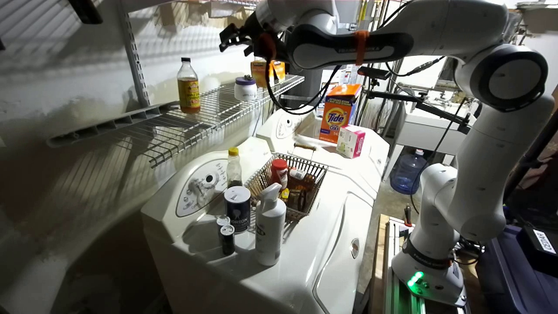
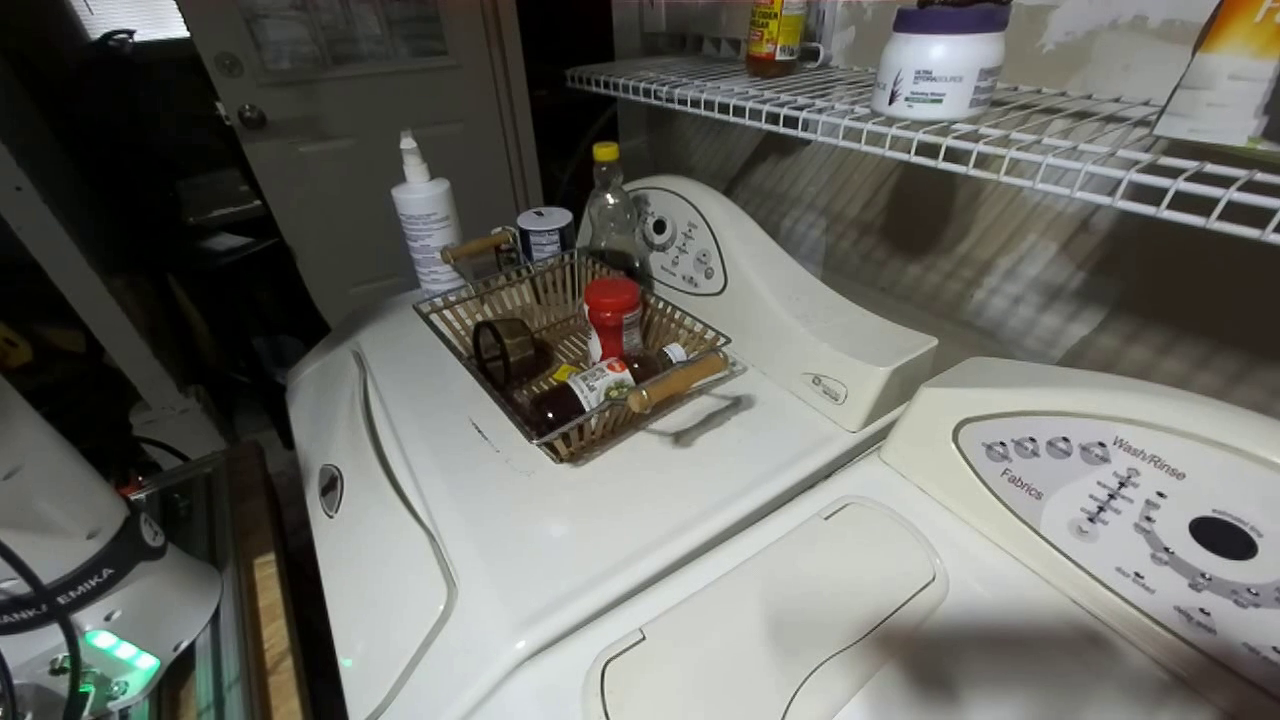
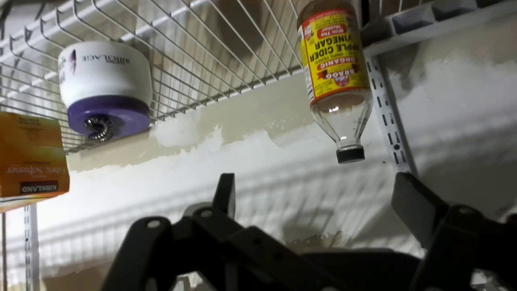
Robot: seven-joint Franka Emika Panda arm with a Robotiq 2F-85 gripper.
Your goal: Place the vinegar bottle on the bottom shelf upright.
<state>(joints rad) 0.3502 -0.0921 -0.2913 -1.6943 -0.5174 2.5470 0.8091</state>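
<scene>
The vinegar bottle, amber with a yellow label and black cap, stands upright on the wire shelf. In an exterior view only its lower part shows, standing on the shelf; its top is cut off. In the wrist view, which is upside down, the bottle shows with its cap toward the gripper side and the shelf wires behind its base. My gripper is raised above the shelf, apart from the bottle. In the wrist view the gripper is open with nothing between its fingers.
A white jar with a purple lid and an orange box stand on the shelf beside the bottle. A grey rail lies along the wall side. Below, the machines hold a basket, a spray bottle and a Tide box.
</scene>
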